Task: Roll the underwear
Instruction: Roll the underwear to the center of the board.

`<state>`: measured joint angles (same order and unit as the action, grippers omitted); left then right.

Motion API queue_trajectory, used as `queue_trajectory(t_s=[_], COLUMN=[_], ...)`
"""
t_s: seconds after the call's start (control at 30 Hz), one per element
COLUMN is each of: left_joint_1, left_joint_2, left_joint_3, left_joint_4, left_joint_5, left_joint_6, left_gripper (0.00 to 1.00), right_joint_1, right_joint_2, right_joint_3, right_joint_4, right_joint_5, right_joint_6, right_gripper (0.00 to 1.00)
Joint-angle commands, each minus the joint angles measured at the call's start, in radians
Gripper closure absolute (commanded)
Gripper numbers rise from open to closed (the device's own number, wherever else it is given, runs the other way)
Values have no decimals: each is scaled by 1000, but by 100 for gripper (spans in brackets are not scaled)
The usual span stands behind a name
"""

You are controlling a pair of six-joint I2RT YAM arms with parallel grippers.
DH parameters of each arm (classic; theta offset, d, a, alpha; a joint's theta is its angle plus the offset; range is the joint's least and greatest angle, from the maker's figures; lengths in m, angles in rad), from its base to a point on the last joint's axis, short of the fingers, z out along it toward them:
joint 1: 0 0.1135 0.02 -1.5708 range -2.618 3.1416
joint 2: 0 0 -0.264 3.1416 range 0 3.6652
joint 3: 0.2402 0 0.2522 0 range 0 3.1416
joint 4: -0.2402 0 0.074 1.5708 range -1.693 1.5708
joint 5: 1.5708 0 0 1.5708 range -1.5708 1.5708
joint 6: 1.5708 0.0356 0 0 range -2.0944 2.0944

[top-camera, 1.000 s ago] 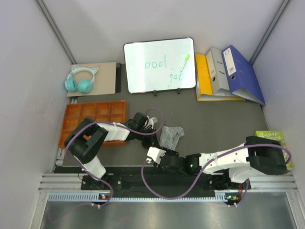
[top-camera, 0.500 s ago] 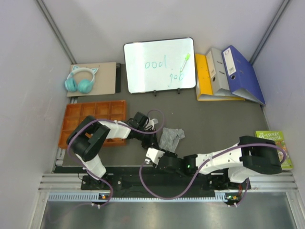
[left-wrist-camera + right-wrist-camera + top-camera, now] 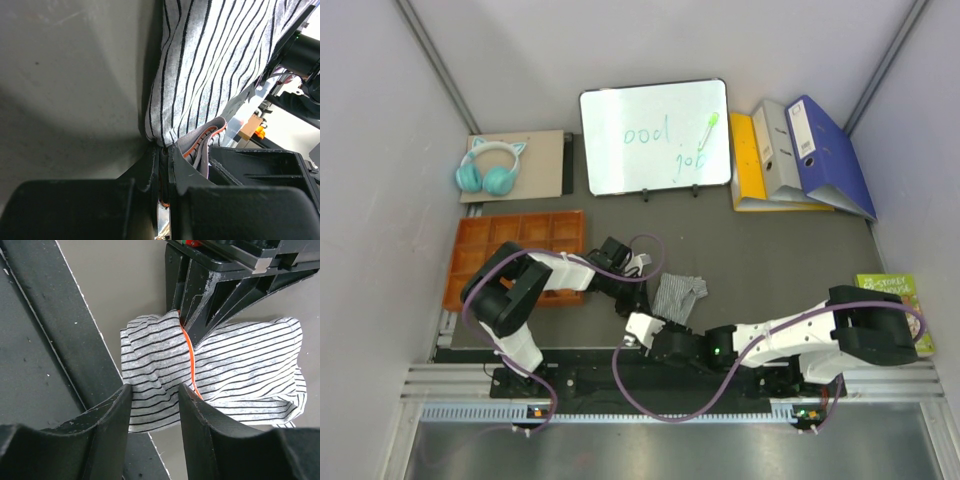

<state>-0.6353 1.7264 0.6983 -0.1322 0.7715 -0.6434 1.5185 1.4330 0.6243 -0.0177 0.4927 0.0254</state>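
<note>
The grey-and-white striped boxer shorts (image 3: 678, 292) lie bunched on the dark table in front of both arms. My left gripper (image 3: 644, 298) is shut on their left edge; in the left wrist view the closed fingertips (image 3: 162, 148) pinch striped cloth (image 3: 215, 65) with a thin orange edge in the fold. My right gripper (image 3: 657, 317) is open just near of the shorts. In the right wrist view its jaws (image 3: 155, 395) stand apart around the near edge of the striped cloth (image 3: 235, 365), without touching it. The rust-orange briefs do not show as a separate garment.
An orange compartment tray (image 3: 515, 255) lies at the left, under the left arm. A whiteboard (image 3: 655, 137), headphones (image 3: 488, 167) and binders (image 3: 800, 155) stand at the back. A green book (image 3: 895, 298) lies at the right edge. The black mounting rail (image 3: 60, 325) runs close under my right gripper.
The left gripper has drawn the striped shorts slightly toward the near edge. The right gripper has shifted a little toward the near edge.
</note>
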Motion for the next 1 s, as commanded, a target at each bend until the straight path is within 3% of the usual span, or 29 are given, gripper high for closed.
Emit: queue_trajectory(t_s=[0.0, 0.5, 0.8, 0.9, 0.97], left_joint_1=[-3, -1, 2, 22, 49], left_joint_2=[73, 71, 39, 16, -16], left_joint_3=[-66, -68, -69, -69, -68], left_joint_4=[-175, -172, -168, -164, -159], left_joint_5=[-232, -230, -228, -230, -228], left_joint_6=[96, 94, 90, 80, 67], left_gripper=[100, 100, 100, 100, 89], right_joint_1=[12, 12, -81, -107, -121], right_joint_2=[9, 130, 168, 150, 133], right_joint_3=[0, 8, 9, 9, 11], right_joint_4=[10, 32, 21, -24, -33], right_joint_5=[-16, -40, -215, -287, -313], right_joint_6=[33, 110, 156, 168, 183], right_gripper=[58, 55, 73, 74, 74])
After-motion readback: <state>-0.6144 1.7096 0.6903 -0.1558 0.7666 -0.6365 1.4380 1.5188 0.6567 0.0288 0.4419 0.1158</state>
